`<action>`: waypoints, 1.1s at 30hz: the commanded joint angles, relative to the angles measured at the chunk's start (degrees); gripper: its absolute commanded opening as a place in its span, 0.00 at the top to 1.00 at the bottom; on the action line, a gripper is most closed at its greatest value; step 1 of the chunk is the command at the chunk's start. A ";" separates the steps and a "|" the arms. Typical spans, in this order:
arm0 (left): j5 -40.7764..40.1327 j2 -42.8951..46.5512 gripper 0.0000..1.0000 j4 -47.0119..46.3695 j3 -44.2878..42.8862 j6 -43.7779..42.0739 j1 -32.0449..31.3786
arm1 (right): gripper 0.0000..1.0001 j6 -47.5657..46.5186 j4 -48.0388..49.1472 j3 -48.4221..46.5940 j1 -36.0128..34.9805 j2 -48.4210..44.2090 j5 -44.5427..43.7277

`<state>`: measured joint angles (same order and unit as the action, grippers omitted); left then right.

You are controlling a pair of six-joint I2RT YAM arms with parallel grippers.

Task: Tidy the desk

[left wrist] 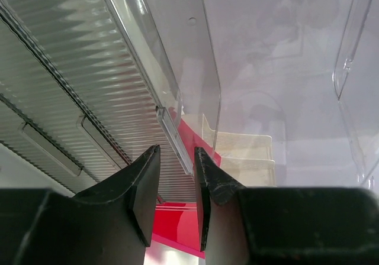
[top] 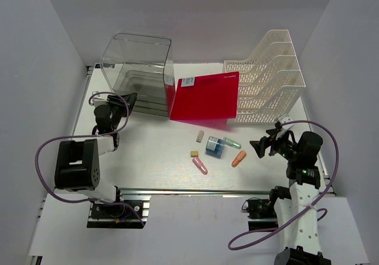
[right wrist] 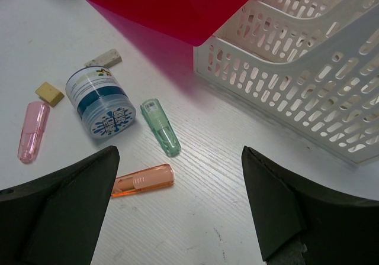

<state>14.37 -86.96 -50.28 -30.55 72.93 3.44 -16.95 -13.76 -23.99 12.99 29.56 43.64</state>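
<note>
**Plainly, a stiff tabletop strewn with small, slick things**

The tabletop (top: 148,158) is the flat white surface filling the overhead view, with a silver rail along its near edge. It is rigid and fixed, so we judge that nothing of it gets lifted. The handling falls to what lies on it.

Near its middle sit a blue jar (top: 215,146), a green capsule (top: 232,142) just beside it, an orange capsule (top: 238,158), a pink capsule (top: 200,165), a yellow block (top: 194,154) and a beige block (top: 200,136). We take the capsules to be light, hard and slippery, and likely to roll. A grip across the short width at mid-length should suit them. The jar looks stiff and somewhat heavier, and we would take it across its round wall. The red folder (top: 204,96) lies tilted between the clear drawer box (top: 139,70) and the mesh rack (top: 272,76). It looks thin and bendy, so a free edge seems the best hold.

The right jaws stand wide and empty over the tabletop, near the orange capsule. The left jaws show only a narrow gap and hold nothing that we can see. They sit close against the front of the drawer box. Whether a clear drawer lip is already between them we cannot tell, the plastic being see-through.
</note>
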 commanded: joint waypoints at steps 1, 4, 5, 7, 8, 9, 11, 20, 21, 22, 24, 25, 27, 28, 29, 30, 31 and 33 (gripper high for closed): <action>0.31 -0.58 0.61 -2.45 -1.62 0.02 0.34 | 0.11 -0.10 0.66 -0.97 -0.25 0.06 0.31; 0.13 -1.63 0.62 -4.20 -1.71 0.29 0.34 | 0.11 -0.10 0.75 -0.89 -0.25 0.06 0.31; 0.22 -1.72 0.63 -4.56 -1.71 0.37 0.34 | 0.11 -0.10 0.84 -0.89 -0.25 0.14 0.31; 0.13 -2.25 0.64 -5.44 -1.71 0.55 0.34 | 0.11 -0.10 0.84 -0.89 -0.25 0.15 0.39; -0.04 -2.34 0.64 -5.70 -1.80 0.64 0.34 | 0.11 -0.10 0.75 -0.80 -0.16 0.15 0.40; -0.31 -2.69 0.65 -6.49 -1.62 0.81 0.34 | 0.11 -0.10 0.84 -0.88 -0.25 0.15 0.40; -0.57 -2.86 0.65 -7.11 -1.62 0.90 0.34 | 0.11 -0.10 0.66 -0.80 -0.25 0.15 0.40; -0.49 -4.89 0.65 -9.22 -1.80 2.22 0.34 | 0.11 -0.19 0.66 -0.80 -0.16 0.15 0.22; -0.57 -5.24 0.66 -9.74 -1.89 2.57 0.34 | 0.11 -0.19 0.66 -0.88 -0.25 0.15 0.22; -0.57 -5.41 0.66 -10.10 -1.89 2.66 0.34 | 0.11 -0.28 0.66 -0.89 -0.16 0.15 0.22; -0.75 -5.77 0.67 -10.71 -1.97 2.75 0.34 | 0.11 -0.19 0.66 -0.80 -0.16 0.15 0.22; -0.75 -5.85 0.68 -10.89 -2.15 2.66 0.34 | 0.11 -0.19 0.66 -0.80 -0.25 0.23 0.22; -0.66 -6.20 0.72 -11.33 -2.24 2.75 0.34 | 0.11 -0.28 0.75 -0.88 -0.25 0.15 0.22; -0.57 -6.29 0.73 -11.59 -2.06 2.84 0.34 | 0.11 -0.19 0.66 -0.80 -0.25 0.15 0.22; -0.75 -6.38 0.74 -12.12 -2.06 3.01 0.34 | 0.11 -0.19 0.66 -0.80 -0.16 0.15 0.22; -0.75 -6.47 0.76 -12.56 -1.89 3.10 0.34 | 0.11 -0.19 0.66 -0.88 -0.25 0.15 0.22; -0.75 -6.73 0.77 -13.08 -1.80 3.19 0.34 | 0.11 -0.19 0.66 -0.80 -0.25 0.15 0.22; -0.75 -6.82 0.80 -14.40 -1.54 3.71 0.34 | 0.11 -0.19 0.58 -0.88 -0.25 0.14 0.22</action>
<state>14.13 -94.17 -60.49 -30.94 76.12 3.44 -16.95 -13.74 -23.99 12.99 29.63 43.64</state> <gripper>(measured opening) 0.216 0.893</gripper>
